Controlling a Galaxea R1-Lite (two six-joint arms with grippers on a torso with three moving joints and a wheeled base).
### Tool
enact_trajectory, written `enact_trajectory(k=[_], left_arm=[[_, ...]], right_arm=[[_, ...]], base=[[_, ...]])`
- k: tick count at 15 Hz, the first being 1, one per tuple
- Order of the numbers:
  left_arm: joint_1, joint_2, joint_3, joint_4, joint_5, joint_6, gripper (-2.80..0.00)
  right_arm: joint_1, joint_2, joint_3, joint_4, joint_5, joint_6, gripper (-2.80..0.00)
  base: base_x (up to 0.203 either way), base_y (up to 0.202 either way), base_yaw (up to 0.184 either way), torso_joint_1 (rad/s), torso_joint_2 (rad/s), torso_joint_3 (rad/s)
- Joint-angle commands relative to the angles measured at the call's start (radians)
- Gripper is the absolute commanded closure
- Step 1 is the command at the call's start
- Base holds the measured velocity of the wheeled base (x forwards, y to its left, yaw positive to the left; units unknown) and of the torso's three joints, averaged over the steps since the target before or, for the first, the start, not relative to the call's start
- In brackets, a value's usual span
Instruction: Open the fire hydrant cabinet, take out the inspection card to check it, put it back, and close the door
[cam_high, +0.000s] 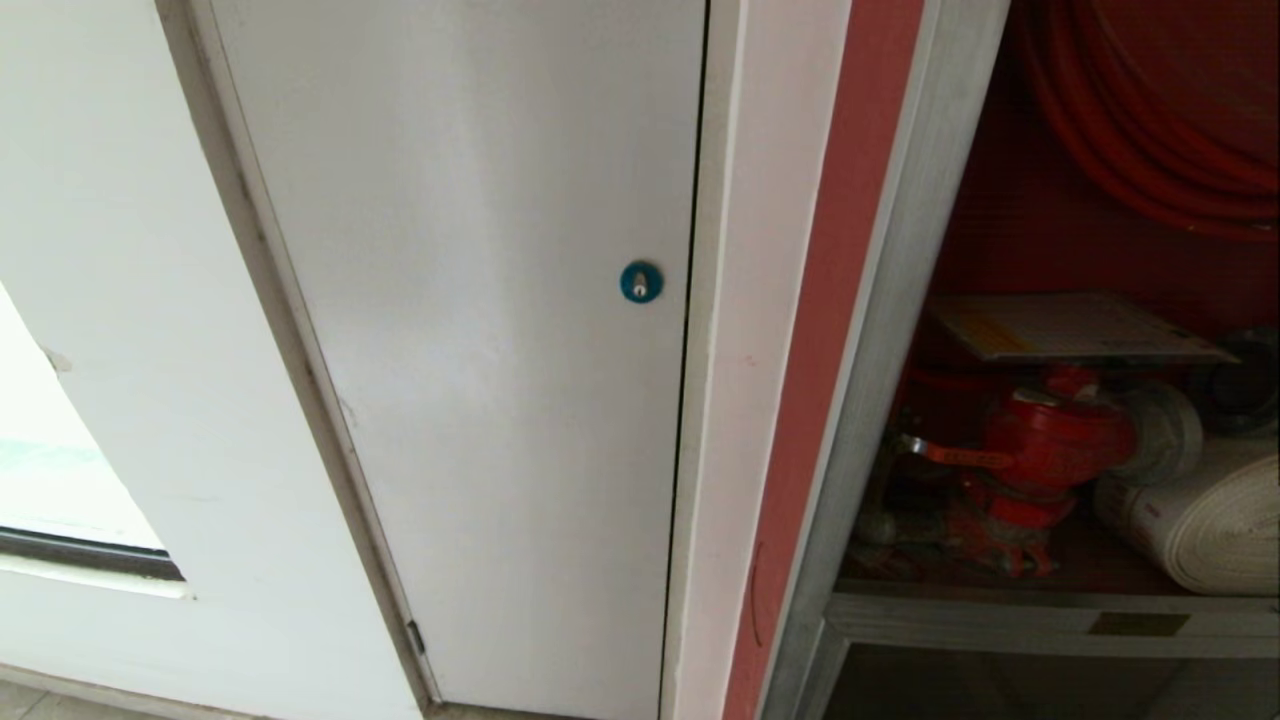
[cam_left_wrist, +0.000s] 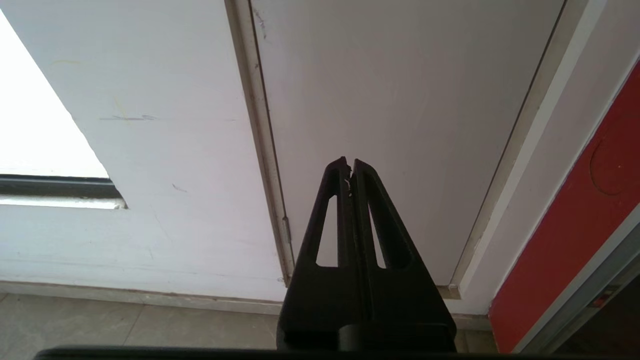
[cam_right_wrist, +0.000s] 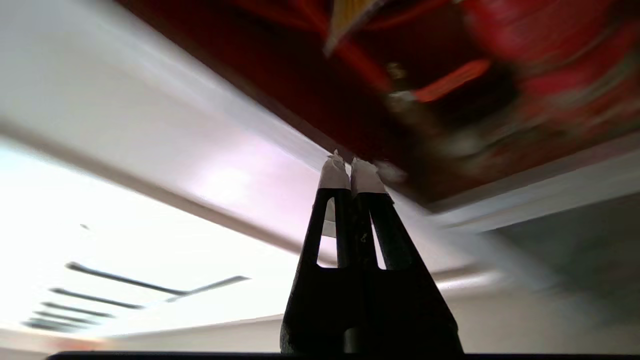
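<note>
The inspection card (cam_high: 1075, 327) lies flat atop the red valve (cam_high: 1050, 440) inside the fire hydrant cabinet (cam_high: 900, 300). The right hand (cam_right_wrist: 350, 167) is pressed together and empty near the cabinet's frame. The left hand (cam_left_wrist: 349, 164) is pressed together too.

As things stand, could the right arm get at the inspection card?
Probably yes: the fire hydrant cabinet stands open, and the inspection card lies uncovered above the red valve. The right gripper, shut, must open first.

1. The fire hydrant cabinet (cam_high: 880, 330) has a brushed silver frame and a deep red interior.
2. The inspection card (cam_high: 1070, 327) is pale beige-grey with a yellow patch at one end.
3. The valve (cam_high: 1045, 440) is bright red; the rolled hose (cam_high: 1210, 525) is white.
4. The panel door (cam_high: 470, 330) is plain white, its round lock (cam_high: 640, 282) blue.
5. The right gripper (cam_right_wrist: 350, 172) is black with white-taped tips; the left gripper (cam_left_wrist: 349, 167) is all black.
</note>
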Motion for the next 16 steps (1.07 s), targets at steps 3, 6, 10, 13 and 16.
enact_trajectory(k=[3,6,10,13,16], left_arm=[[0.000,-0.001,0.000,0.000,0.000,0.000,0.00],[0.000,-0.001,0.000,0.000,0.000,0.000,0.00],[0.000,-0.001,0.000,0.000,0.000,0.000,0.00],[0.000,-0.001,0.000,0.000,0.000,0.000,0.00],[-0.001,-0.001,0.000,0.000,0.000,0.000,0.00]], right_arm=[[0.000,0.307,-0.163,0.007,0.009,0.299,0.00],[-0.001,0.409,-0.235,0.041,0.009,0.420,0.00],[-0.010,0.477,-0.261,0.069,-0.036,0.455,0.00],[-0.009,0.468,-0.268,0.027,-0.037,0.455,0.00],[-0.006,0.501,-0.271,0.009,-0.045,0.457,0.00]], base=[[0.000,0.000,0.000,0.000,0.00,0.000],[0.000,0.000,0.000,0.000,0.00,0.000],[0.000,0.000,0.000,0.000,0.00,0.000],[0.000,0.000,0.000,0.000,0.00,0.000],[0.000,0.000,0.000,0.000,0.00,0.000]])
